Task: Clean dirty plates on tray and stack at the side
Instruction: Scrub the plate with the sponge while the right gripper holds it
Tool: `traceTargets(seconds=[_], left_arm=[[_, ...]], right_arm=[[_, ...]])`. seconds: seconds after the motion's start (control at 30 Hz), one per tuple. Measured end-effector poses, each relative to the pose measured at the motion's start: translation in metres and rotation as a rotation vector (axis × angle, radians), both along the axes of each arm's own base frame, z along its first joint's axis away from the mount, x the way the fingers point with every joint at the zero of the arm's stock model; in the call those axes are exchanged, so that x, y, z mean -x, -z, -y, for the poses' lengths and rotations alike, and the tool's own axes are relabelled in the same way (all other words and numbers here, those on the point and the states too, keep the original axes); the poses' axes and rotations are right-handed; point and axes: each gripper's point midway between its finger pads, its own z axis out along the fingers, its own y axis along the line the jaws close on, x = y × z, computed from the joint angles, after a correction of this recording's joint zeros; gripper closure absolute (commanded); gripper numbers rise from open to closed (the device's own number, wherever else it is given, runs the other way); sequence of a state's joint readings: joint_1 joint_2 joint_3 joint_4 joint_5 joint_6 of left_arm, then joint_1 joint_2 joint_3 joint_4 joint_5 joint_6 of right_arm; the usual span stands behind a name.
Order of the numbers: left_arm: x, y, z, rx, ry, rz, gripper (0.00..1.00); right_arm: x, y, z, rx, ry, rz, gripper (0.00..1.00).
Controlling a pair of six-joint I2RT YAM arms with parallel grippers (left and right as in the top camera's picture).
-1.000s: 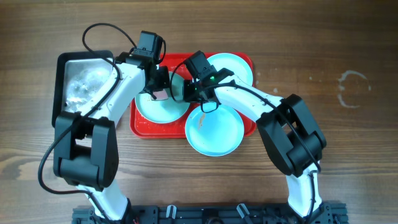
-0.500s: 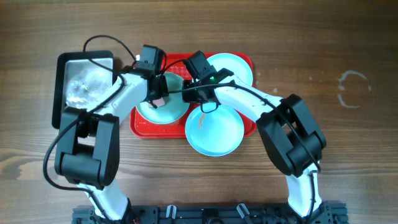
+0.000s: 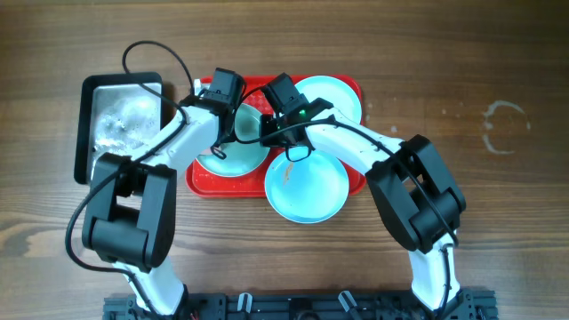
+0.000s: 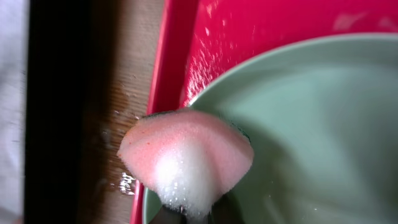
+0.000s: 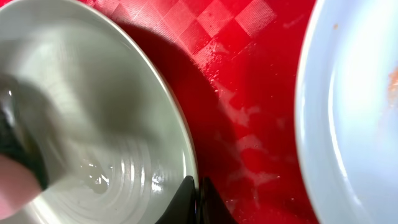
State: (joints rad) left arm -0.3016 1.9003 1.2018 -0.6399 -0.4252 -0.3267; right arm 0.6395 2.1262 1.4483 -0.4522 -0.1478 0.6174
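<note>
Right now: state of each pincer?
Left pincer: closed, holding the pink sponge.
Right pincer: closed on the rim of the wet plate.

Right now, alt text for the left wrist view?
A foamy pink sponge rests on the left rim of a pale plate sitting in the wet red tray. Left of the tray lie a strip of wet wooden table and a black pan edge.
</note>
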Motion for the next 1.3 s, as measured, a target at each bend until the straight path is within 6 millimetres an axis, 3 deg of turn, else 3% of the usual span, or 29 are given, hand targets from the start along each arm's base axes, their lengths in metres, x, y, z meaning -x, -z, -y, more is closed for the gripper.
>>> traceTargets(seconds=[0.13,0.27,0.37,0.47,0.73,1.03,1.17,1.23,1.3], left_arm=[[-0.019,-0.03,0.011,-0.034,0.044,0.116,0.96],[-0.039,-0.038,0.003,-0.022,0.014,0.203,0.96],[-0.039,-0.03,0.0,-0.011,0.006,0.186,0.96],[-0.026,0.003,0.005,0.013,0.026,0.073,0.96],[0.015,0.015,0.003,0.002,0.041,-0.135,0.96],[0.054,0.021,0.015,0.206,0.061,-0.35,0.96],[0.043,0.022,0.012,0.287,0.039,-0.305,0.96],[0.012,0.02,0.01,0.278,0.017,-0.169,0.96],[-0.004,0.019,0.009,0.273,-0.009,-0.096,0.96]], right_arm=[[0.0,0.0,0.001,0.002,0.001,-0.002,0.96],[0.0,0.0,0.001,0.002,0.001,-0.002,0.96],[0.0,0.0,0.001,0.002,0.0,-0.002,0.96],[0.0,0.0,0.001,0.002,0.0,-0.002,0.96],[0.002,0.001,0.0,0.004,-0.003,-0.005,0.96],[0.003,0.001,0.002,0.012,-0.016,-0.005,0.96],[0.002,0.001,0.002,0.013,-0.015,-0.004,0.96],[0.001,0.002,0.003,0.016,-0.006,-0.002,0.95],[0.0,0.001,0.003,0.016,0.0,0.002,0.96]])
